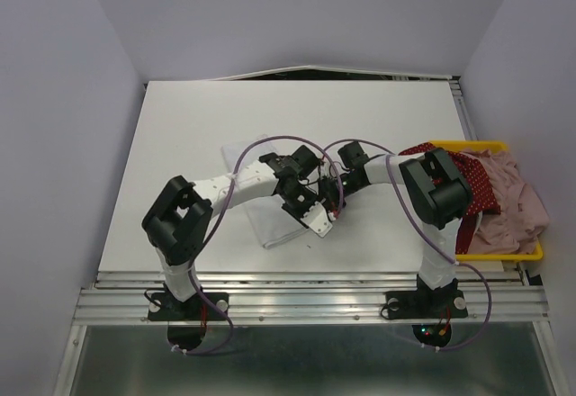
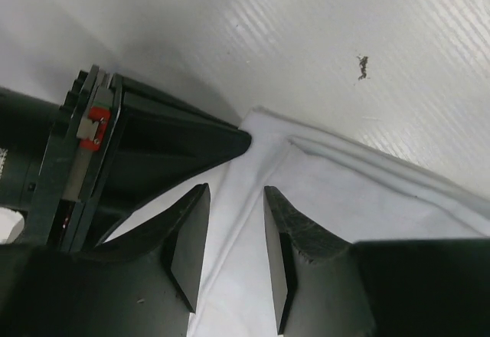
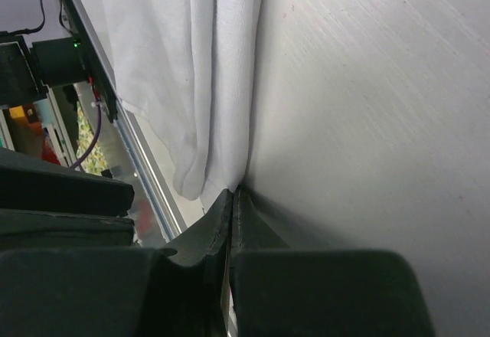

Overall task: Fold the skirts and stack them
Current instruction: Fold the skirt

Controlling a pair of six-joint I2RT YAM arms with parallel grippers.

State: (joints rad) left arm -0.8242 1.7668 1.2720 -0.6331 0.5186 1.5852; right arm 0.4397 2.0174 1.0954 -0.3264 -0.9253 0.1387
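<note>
A white cloth lies flat mid-table, partly under both arms. My left gripper hovers open over it; in the left wrist view its jaws straddle a ridge of the white cloth without pinching it. My right gripper is shut on the cloth's edge; in the right wrist view its tips pinch the folded white cloth at table level. The dark red polka-dot skirt and the dusty pink skirt lie bunched in the yellow tray at the right.
The right gripper's black body sits close beside the left jaws. The table's metal front rail runs along the near edge, also in the right wrist view. A small dark speck lies on the table.
</note>
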